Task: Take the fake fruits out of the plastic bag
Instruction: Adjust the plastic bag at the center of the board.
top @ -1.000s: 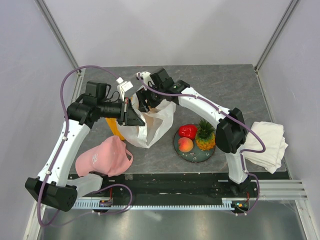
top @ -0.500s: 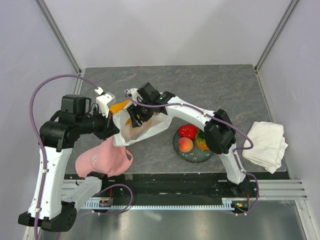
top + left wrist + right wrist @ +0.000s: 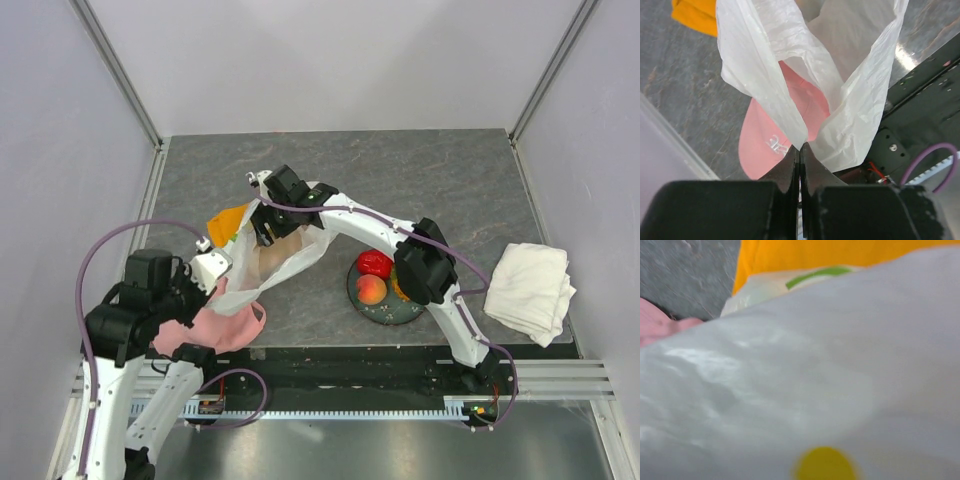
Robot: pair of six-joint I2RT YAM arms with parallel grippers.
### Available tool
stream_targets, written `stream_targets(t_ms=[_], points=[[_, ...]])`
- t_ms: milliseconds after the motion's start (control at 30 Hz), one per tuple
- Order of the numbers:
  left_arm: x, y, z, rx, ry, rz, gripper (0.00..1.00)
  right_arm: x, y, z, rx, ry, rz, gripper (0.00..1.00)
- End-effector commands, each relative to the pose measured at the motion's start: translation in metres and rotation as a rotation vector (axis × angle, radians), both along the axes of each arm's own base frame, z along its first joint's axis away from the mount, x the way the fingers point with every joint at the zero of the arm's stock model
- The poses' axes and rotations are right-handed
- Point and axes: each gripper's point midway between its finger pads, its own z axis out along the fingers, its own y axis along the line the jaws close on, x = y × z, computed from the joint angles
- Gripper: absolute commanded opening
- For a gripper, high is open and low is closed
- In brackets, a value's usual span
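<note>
The plastic bag (image 3: 285,258) lies stretched out left of centre on the table. My left gripper (image 3: 216,277) is shut on its near-left edge, and the left wrist view shows the jaws (image 3: 800,146) pinching the thin film of the bag (image 3: 850,95). My right gripper (image 3: 266,226) is at the bag's far end, its open fingers showing in the bag's mouth. The right wrist view is filled by the blurred bag (image 3: 800,375) with a yellow spot (image 3: 825,465). A red pepper (image 3: 375,263) and a peach (image 3: 371,289) lie on a dark plate (image 3: 385,312). The pineapple is hidden behind the right arm.
A pink cap (image 3: 218,326) lies under the bag's near end and also shows in the left wrist view (image 3: 762,145). An orange cloth (image 3: 228,217) lies left of the bag. A folded white towel (image 3: 530,285) sits at the right edge.
My left arm has pulled back to the near left with the bag's edge, stretching the bag out over the pink cap. My right gripper has shifted slightly left and nearer with the bag.
</note>
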Motion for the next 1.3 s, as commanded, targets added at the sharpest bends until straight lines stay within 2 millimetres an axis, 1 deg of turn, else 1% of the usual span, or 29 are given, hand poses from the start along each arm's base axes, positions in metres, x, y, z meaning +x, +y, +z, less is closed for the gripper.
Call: stream_targets(t_ms=[0, 33, 67, 133, 167, 200, 233, 267, 300, 367, 433, 567, 633, 667, 733, 767, 867, 900, 933, 967, 1000, 1033, 1067, 1100, 1133, 1167, 1200, 1233, 1267], points=[[-0.006, 0.022, -0.007, 0.120, -0.015, 0.013, 0.02, 0.011, 0.022, 0.012, 0.079, -0.010, -0.049, 0.77], [-0.002, 0.022, -0.002, 0.106, -0.040, 0.041, 0.01, 0.012, 0.027, 0.010, 0.094, -0.007, -0.042, 0.77], [0.011, 0.022, 0.009, 0.097, -0.108, 0.066, 0.01, 0.011, 0.030, 0.009, 0.100, -0.001, -0.033, 0.77], [0.025, 0.020, 0.025, 0.073, -0.185, 0.081, 0.02, 0.012, 0.035, 0.006, 0.108, -0.001, -0.027, 0.77], [0.038, 0.017, 0.034, 0.060, -0.231, 0.081, 0.02, 0.014, 0.036, 0.005, 0.106, -0.005, -0.029, 0.77], [0.044, 0.015, 0.038, 0.054, -0.250, 0.080, 0.07, 0.016, 0.037, 0.005, 0.107, -0.014, -0.029, 0.77], [0.049, 0.014, 0.039, 0.050, -0.256, 0.080, 0.08, 0.020, 0.039, 0.004, 0.107, -0.031, -0.025, 0.77], [0.055, 0.013, 0.040, 0.045, -0.268, 0.087, 0.05, 0.022, 0.039, 0.004, 0.106, -0.039, -0.024, 0.77], [0.059, 0.012, 0.036, 0.045, -0.244, 0.089, 0.04, 0.026, 0.040, 0.007, 0.107, -0.060, -0.027, 0.77], [0.062, 0.006, 0.033, 0.020, -0.222, 0.083, 0.03, 0.032, 0.039, 0.003, 0.082, -0.093, -0.037, 0.78], [0.066, 0.001, 0.034, -0.015, -0.219, 0.087, 0.02, 0.038, 0.038, 0.002, 0.068, -0.114, -0.060, 0.78], [0.070, -0.010, 0.038, -0.054, -0.216, 0.050, 0.01, 0.035, 0.039, 0.000, 0.081, -0.084, -0.077, 0.80], [0.069, -0.015, 0.039, -0.062, -0.220, 0.010, 0.02, 0.032, 0.040, -0.007, 0.078, -0.062, -0.083, 0.81], [0.069, -0.015, 0.038, -0.061, -0.221, 0.009, 0.04, 0.032, 0.041, -0.009, 0.080, -0.052, -0.089, 0.84], [0.068, -0.014, 0.042, -0.060, -0.229, 0.008, 0.05, 0.030, 0.042, -0.013, 0.079, -0.035, -0.099, 0.85], [0.068, -0.014, 0.044, -0.062, -0.235, 0.009, 0.02, 0.030, 0.043, -0.015, 0.079, -0.036, -0.101, 0.85], [0.067, -0.021, 0.061, -0.114, -0.266, 0.008, 0.02, 0.029, 0.044, -0.019, 0.063, -0.038, -0.125, 0.84], [0.068, -0.023, 0.068, -0.132, -0.278, 0.009, 0.02, 0.027, 0.045, -0.020, 0.060, -0.040, -0.117, 0.81], [0.069, -0.024, 0.070, -0.157, -0.273, 0.033, 0.02, 0.025, 0.047, -0.021, 0.060, -0.040, -0.097, 0.73], [0.072, -0.025, 0.069, -0.162, -0.262, 0.044, 0.02, 0.023, 0.048, -0.020, 0.061, -0.041, -0.082, 0.54], [0.074, -0.024, 0.069, -0.162, -0.256, 0.056, 0.02, 0.017, 0.050, -0.013, 0.075, -0.030, -0.056, 0.47], [0.077, -0.019, 0.067, -0.152, -0.251, 0.096, 0.02, 0.013, 0.048, -0.009, 0.077, -0.027, -0.033, 0.40], [0.083, -0.017, 0.070, -0.151, -0.276, 0.116, 0.02, 0.007, 0.049, -0.004, 0.087, -0.022, -0.003, 0.29], [0.084, -0.016, 0.069, -0.151, -0.283, 0.130, 0.02, -0.002, 0.043, -0.009, 0.072, -0.002, 0.020, 0.24], [0.086, -0.016, 0.070, -0.156, -0.294, 0.132, 0.02, -0.009, 0.040, 0.012, 0.095, -0.022, 0.066, 0.20], [0.087, -0.018, 0.072, -0.167, -0.304, 0.124, 0.02, -0.013, 0.035, 0.019, 0.094, -0.031, 0.078, 0.11], [0.085, -0.020, 0.071, -0.174, -0.303, 0.113, 0.02, -0.021, 0.024, 0.009, 0.060, -0.018, 0.093, 0.07], [0.084, -0.023, 0.071, -0.188, -0.297, 0.105, 0.02, -0.027, 0.019, 0.033, 0.087, -0.041, 0.116, 0.04], [0.083, -0.024, 0.072, -0.198, -0.299, 0.103, 0.02, -0.031, 0.013, 0.039, 0.079, -0.065, 0.144, 0.00]])
